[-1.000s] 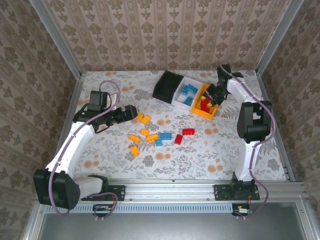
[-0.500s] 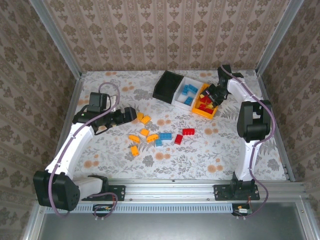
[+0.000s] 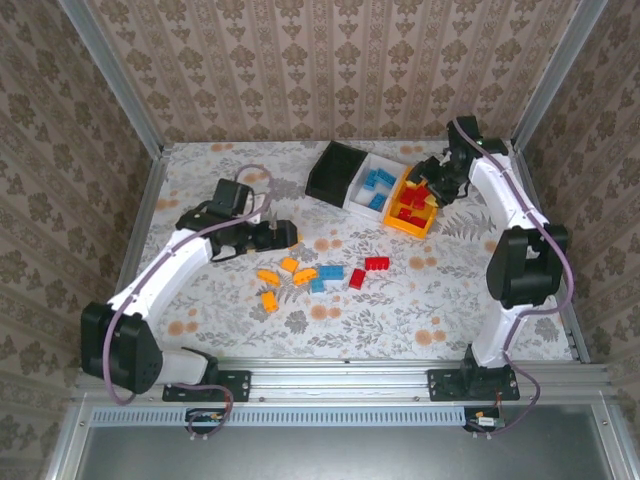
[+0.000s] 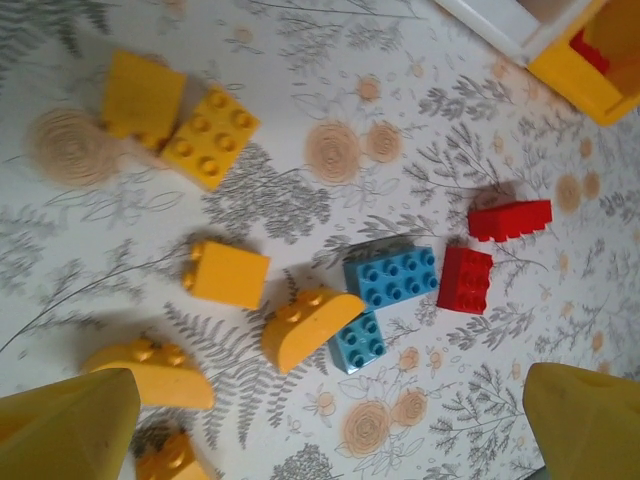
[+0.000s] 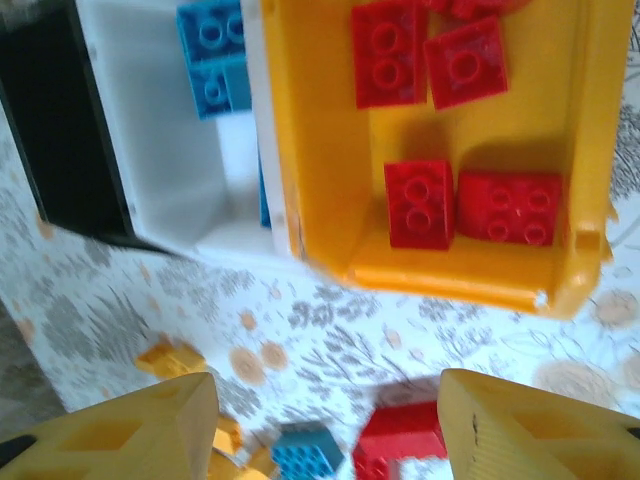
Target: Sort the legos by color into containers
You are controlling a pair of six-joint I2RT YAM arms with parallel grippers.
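Loose legos lie mid-table: orange-yellow bricks (image 3: 290,264), blue bricks (image 3: 331,272) and red bricks (image 3: 377,263). My left gripper (image 3: 286,236) hovers open over the yellow ones at their back left. In its wrist view the gripper (image 4: 330,440) has nothing between its fingers, with yellow bricks (image 4: 210,135), two blue bricks (image 4: 392,277) and two red bricks (image 4: 466,279) below. My right gripper (image 3: 428,185) hangs open above the orange-yellow bin (image 3: 396,224). Beyond this gripper (image 5: 330,430), red bricks (image 5: 418,203) lie in that bin (image 5: 320,150).
The black bin (image 3: 334,170), the white bin (image 3: 358,200) holding blue bricks (image 5: 215,55) and the orange-yellow bin stand side by side at the back. Metal rails edge the table. Bare floral cloth lies at front and far left.
My left gripper has slid right over the two back yellow bricks. My right arm has swung right, its gripper pulling back a little over the orange-yellow bin.
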